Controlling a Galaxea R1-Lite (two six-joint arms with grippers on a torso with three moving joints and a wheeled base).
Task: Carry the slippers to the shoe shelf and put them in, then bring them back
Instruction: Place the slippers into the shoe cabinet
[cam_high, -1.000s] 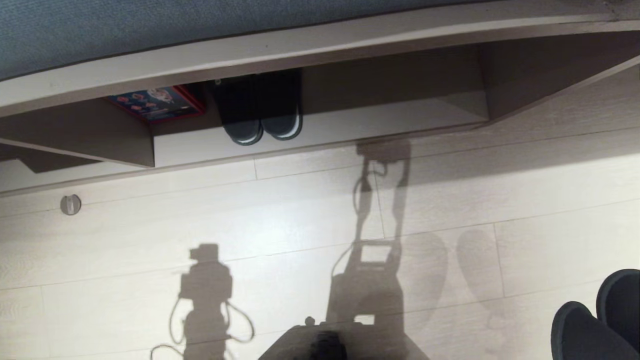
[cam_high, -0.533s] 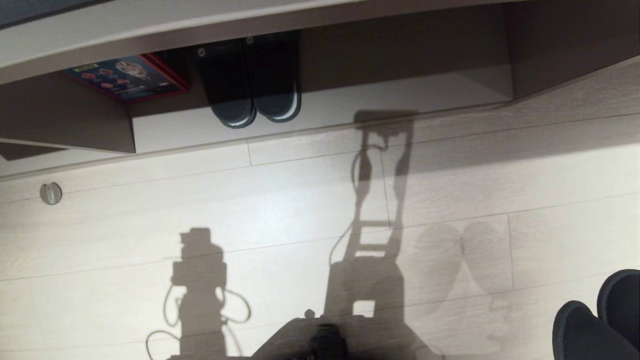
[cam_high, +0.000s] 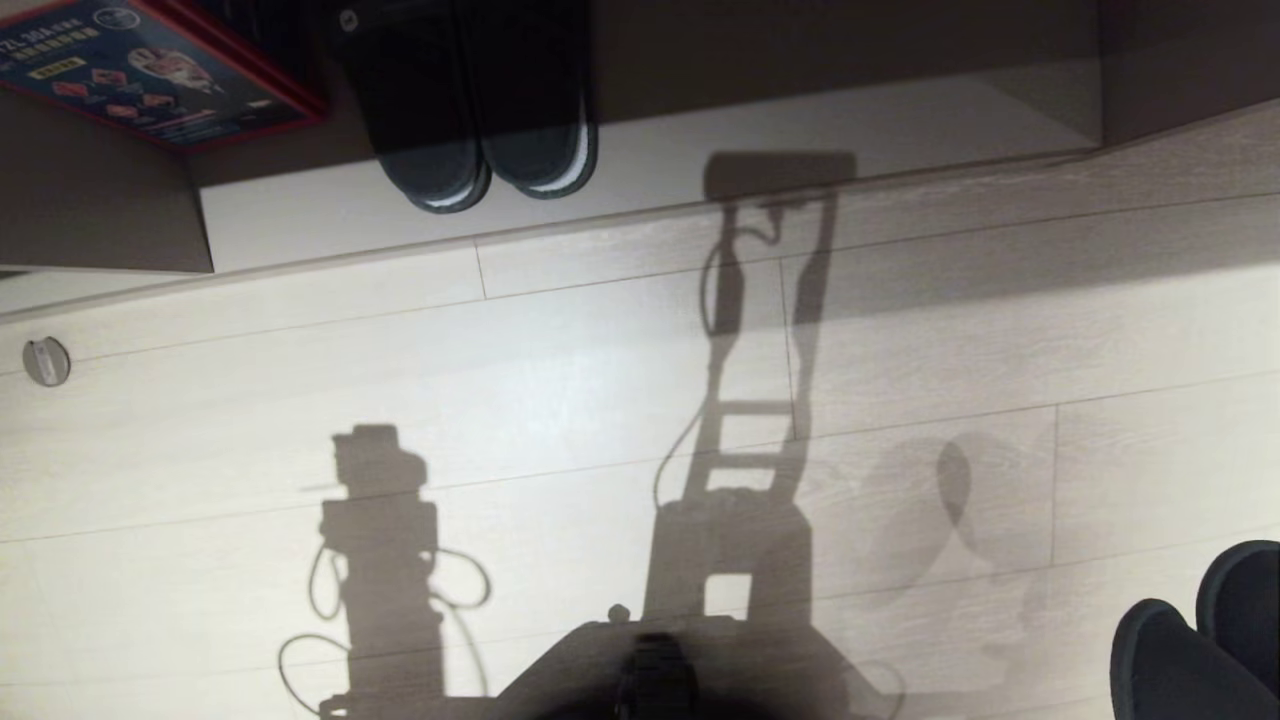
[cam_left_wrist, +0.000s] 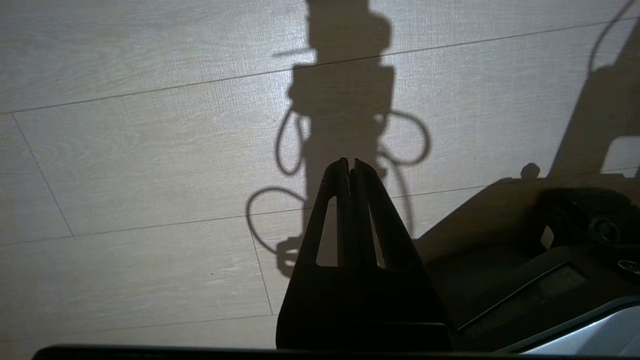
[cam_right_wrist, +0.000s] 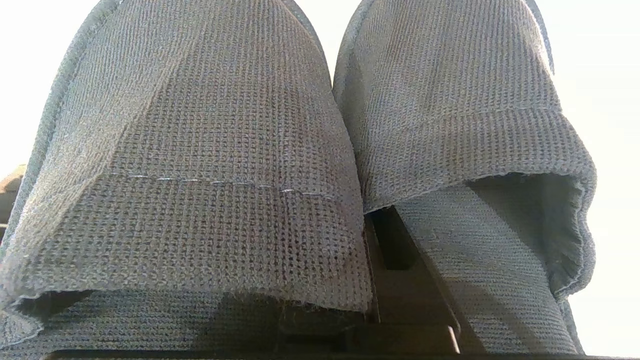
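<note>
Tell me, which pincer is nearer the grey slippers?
Right. The right pincer is shut on the slippers; the left pincer hangs shut over bare floor.

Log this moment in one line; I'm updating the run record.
right gripper: shut on slippers | left gripper: shut, idle | shoe shelf: ahead

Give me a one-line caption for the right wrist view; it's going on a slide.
Right gripper shut on the grey-blue slippers, both toes pointing away from the camera.
</note>
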